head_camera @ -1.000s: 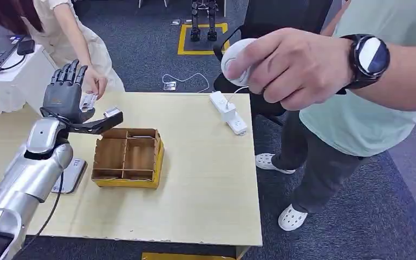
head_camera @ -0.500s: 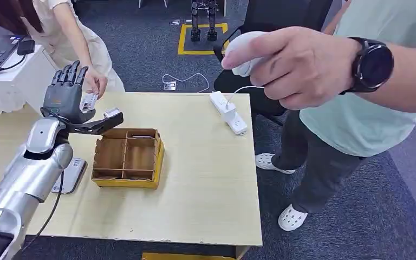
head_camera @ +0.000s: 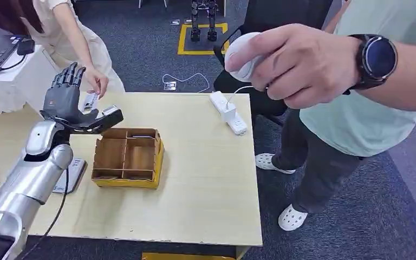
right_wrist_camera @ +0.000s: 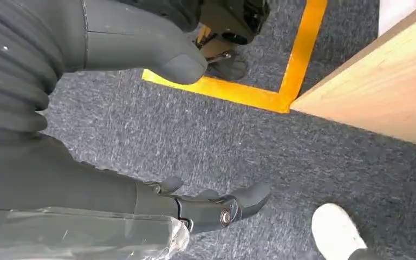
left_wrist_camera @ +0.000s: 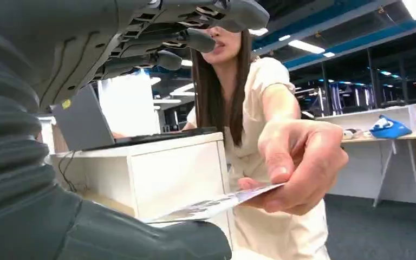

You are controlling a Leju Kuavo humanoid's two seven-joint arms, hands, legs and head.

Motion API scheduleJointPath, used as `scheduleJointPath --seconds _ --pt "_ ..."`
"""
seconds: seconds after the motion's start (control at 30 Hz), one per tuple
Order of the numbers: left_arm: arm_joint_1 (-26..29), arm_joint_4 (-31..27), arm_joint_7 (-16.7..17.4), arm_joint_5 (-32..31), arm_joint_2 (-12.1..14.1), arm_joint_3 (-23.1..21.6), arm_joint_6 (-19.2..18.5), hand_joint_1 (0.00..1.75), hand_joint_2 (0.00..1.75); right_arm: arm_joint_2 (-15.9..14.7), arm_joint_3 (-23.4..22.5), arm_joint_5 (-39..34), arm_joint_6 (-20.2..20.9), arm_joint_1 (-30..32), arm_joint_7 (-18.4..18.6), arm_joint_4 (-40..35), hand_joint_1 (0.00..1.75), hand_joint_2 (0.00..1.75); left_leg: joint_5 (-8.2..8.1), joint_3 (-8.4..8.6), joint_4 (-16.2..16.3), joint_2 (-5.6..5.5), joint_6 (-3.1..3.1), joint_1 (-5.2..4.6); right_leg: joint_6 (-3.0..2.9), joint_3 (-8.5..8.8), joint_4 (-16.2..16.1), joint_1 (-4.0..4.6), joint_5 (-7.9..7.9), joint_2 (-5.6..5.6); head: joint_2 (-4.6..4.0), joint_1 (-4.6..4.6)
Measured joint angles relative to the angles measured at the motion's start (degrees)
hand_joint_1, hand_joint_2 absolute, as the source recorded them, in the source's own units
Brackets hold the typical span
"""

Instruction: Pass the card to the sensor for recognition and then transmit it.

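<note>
The robot's left hand [head_camera: 65, 100] is standing raised over the far left part of the pale wooden table [head_camera: 206, 179], its dark fingers [head_camera: 67, 76] spread wide and pointing up, the thick thumb [head_camera: 100, 120] sticking out sideways toward the brown cardboard box with four compartments [head_camera: 128, 157]. Nothing is lying in this hand. A person in a cream top is reaching a hand [head_camera: 96, 84] in just beyond the fingers, pinching a small white printed card [head_camera: 90, 100]. In the left wrist view the card [left_wrist_camera: 216, 205] is sitting between the person's thumb and fingers [left_wrist_camera: 298, 162], its free end pointing into the gap between the robot's thumb [left_wrist_camera: 151, 238] and its fingers [left_wrist_camera: 195, 40]; whether it is touching the robot's hand I cannot tell. The flat white and grey sensor pad [head_camera: 70, 174] is lying on the table below the left forearm, well apart from the fingers. The right hand [right_wrist_camera: 141, 135] is hanging over grey carpet, fingers [right_wrist_camera: 222, 208] loosely curved and apart from the thumb [right_wrist_camera: 162, 54], holding nothing.
</note>
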Motion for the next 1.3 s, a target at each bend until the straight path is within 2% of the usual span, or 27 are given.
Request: scheduleJointPath --seconds 0.13,0.4,0.5,0.7,0.97,1.03,1.07,1.3 --pt "-0.01 0.00 0.09 -2.74 0.46 0.00 0.31 0.02 1.75 -0.72 0.09 -0.61 0.59 0.00 -2.73 0.00 0.00 1.75 0.01 0.00 0.00 0.00 0.00 0.00 0.00 0.00 0.00 0.00 0.00 0.01 0.00 0.00" --pt "-0.04 -0.11 -0.61 -4.94 1.90 -0.02 1.77 0.00 1.75 -1.71 0.61 -1.21 0.20 0.03 -3.98 0.00 0.00 1.75 0.00 0.00 0.00 0.00 0.00 0.00 0.00 -0.01 0.00 0.00 0.00 0.01 0.00 0.00" --pt "-0.04 -0.22 -1.60 -4.59 2.23 -0.02 2.08 0.00 1.75 -2.03 1.18 -1.90 0.15 0.02 -4.29 0.00 0.00 1.75 0.01 0.00 0.00 0.00 0.00 0.00 0.00 -0.01 0.00 0.00 0.00 0.01 0.00 -0.02" --pt "0.03 -0.22 -1.51 -4.13 2.38 -0.02 1.66 0.00 1.75 -2.32 2.03 -2.87 -0.59 0.07 -4.18 0.00 0.00 1.75 0.01 0.00 0.00 0.00 -0.01 0.00 0.00 -0.01 0.00 0.00 0.00 0.00 0.00 0.00" --pt "0.04 -0.22 0.07 -6.45 2.36 -0.04 1.55 0.00 1.75 -2.71 2.78 -3.02 -2.05 0.04 -3.52 0.00 0.00 1.75 0.02 0.00 0.00 0.00 -0.01 0.00 0.00 -0.01 0.00 0.00 0.00 0.01 0.00 0.00" --pt "0.04 -0.22 0.04 -6.56 2.38 -0.04 1.29 0.07 1.75 -2.73 2.84 -3.02 -2.23 0.03 -3.28 0.00 0.00 1.75 0.02 0.00 0.00 0.00 -0.01 0.00 0.00 -0.01 0.00 0.00 0.00 0.01 0.00 -0.02" --pt "0.04 -0.22 0.04 -6.60 2.38 -0.04 1.00 1.75 1.75 -2.76 2.86 -3.02 -2.29 0.03 -3.15 0.00 0.00 1.75 0.02 0.00 0.00 0.00 -0.01 0.00 0.00 -0.01 0.00 0.00 0.00 0.01 0.00 0.00" --pt "0.04 -0.22 -0.33 -5.44 2.49 -0.04 -1.07 1.75 1.75 -3.02 3.21 -3.00 -2.84 0.02 -2.43 -0.13 0.00 1.75 0.02 0.00 0.00 0.00 -0.01 0.00 0.00 -0.01 0.00 0.00 0.00 0.01 0.00 -0.02"
